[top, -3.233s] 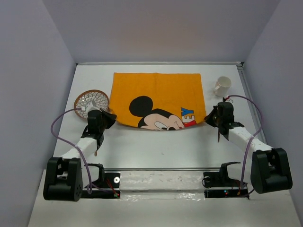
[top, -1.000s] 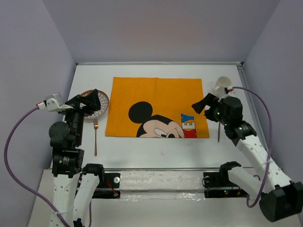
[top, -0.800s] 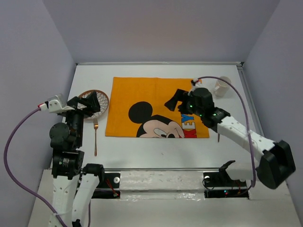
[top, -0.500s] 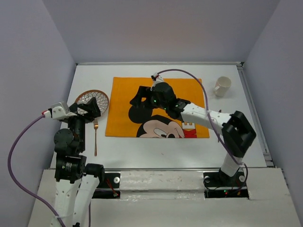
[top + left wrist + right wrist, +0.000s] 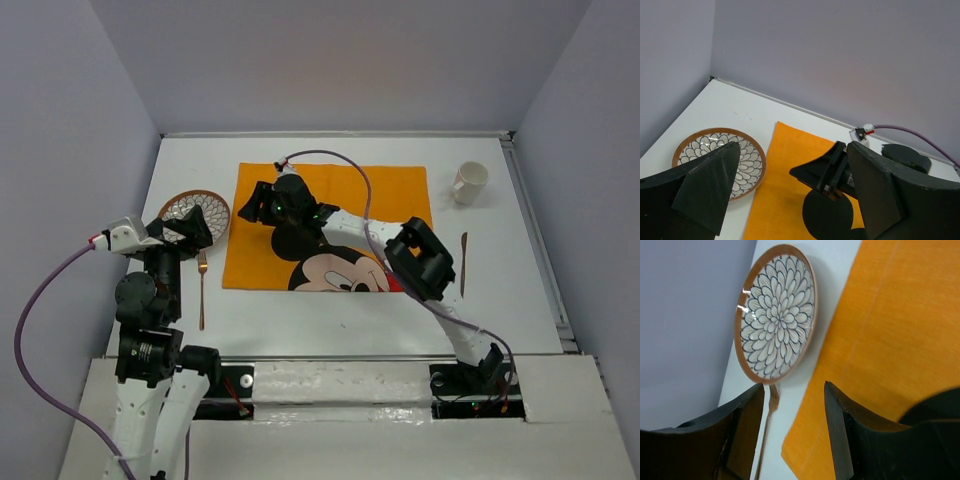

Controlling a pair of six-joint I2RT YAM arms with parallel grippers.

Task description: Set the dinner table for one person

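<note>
Right pincer (image 5: pixel 256 208) caps an arm stretched long and low from its base. The arm reaches leftward across the orange placemat (image 5: pixel 340 185), with its elbow folded above the mat's near right corner. Its fingers (image 5: pixel 850 440) stand partly apart with nothing between them and point past the mat's left edge. Just ahead of the tips, on bare white, lies the patterned plate (image 5: pixel 777 315). Ahead and to the near side, the fork (image 5: pixel 201 295) lies parallel to the mat's edge, tines up by the plate's rim.

Left pincer (image 5: pixel 192 230) rides high on an upright arm, spread wide and empty. It hangs over the plate's near part and faces the right pincer. The two are well apart, with the left pincer much higher than the right.

Below both pincers spreads the dinner table (image 5: pixel 300 320), flat and white, running out to lavender-grey walls (image 5: pixel 80 150) on the left, far and right sides. The left wall stands near the left pincer's outer side.

Well behind the right pincer, off the mat's right edge, a knife (image 5: pixel 463 265) lies lengthwise, and a mug (image 5: pixel 468 182) stands toward the far right corner. Bare table runs along the mat's near edge and in a thinner band along its far edge.
</note>
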